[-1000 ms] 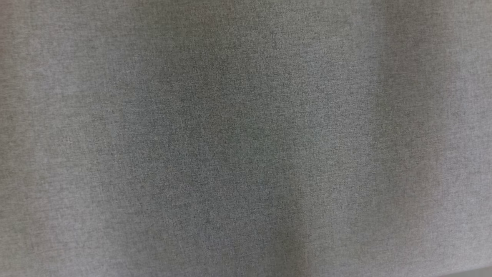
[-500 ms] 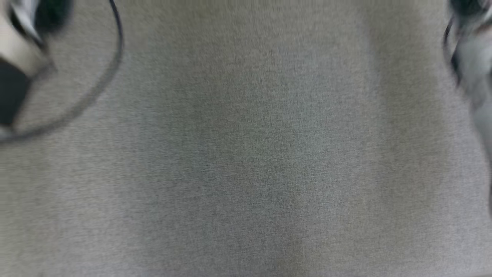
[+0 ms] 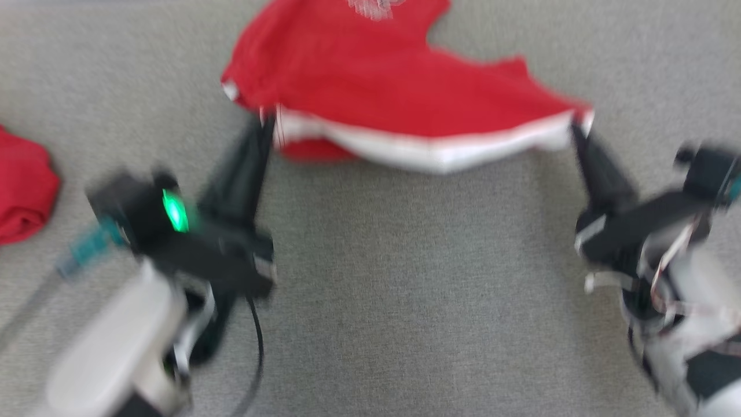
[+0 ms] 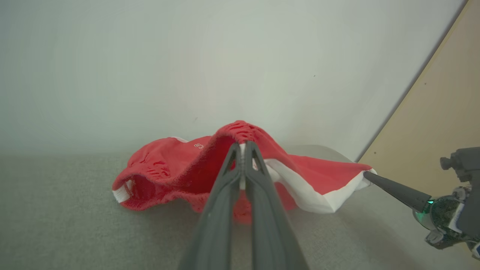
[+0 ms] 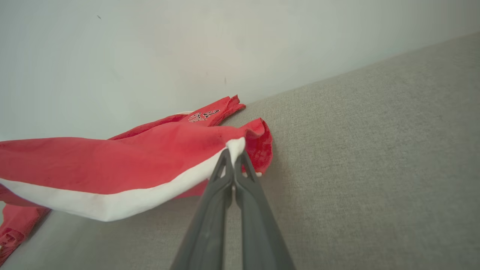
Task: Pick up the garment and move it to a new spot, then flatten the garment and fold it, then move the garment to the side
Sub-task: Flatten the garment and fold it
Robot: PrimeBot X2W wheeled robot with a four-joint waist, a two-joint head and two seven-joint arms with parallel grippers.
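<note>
Head camera's swinging up, bringing both arms in: left gripper (image 3: 269,120) and right gripper (image 3: 576,131) are clamping shut on the red jersey's (image 3: 393,87) white-hemmed corners, stretching it between their fingertips. Flattening's underway, folding's still ahead.

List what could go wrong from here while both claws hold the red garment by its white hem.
1. The left claw and right claw each pinch just a corner of the garment; a pull could slip it free.
2. Its far part lies bunched on the grey surface, so dragging may tuck it under.
3. Another red cloth lies to the left; a move there could catch it.
</note>
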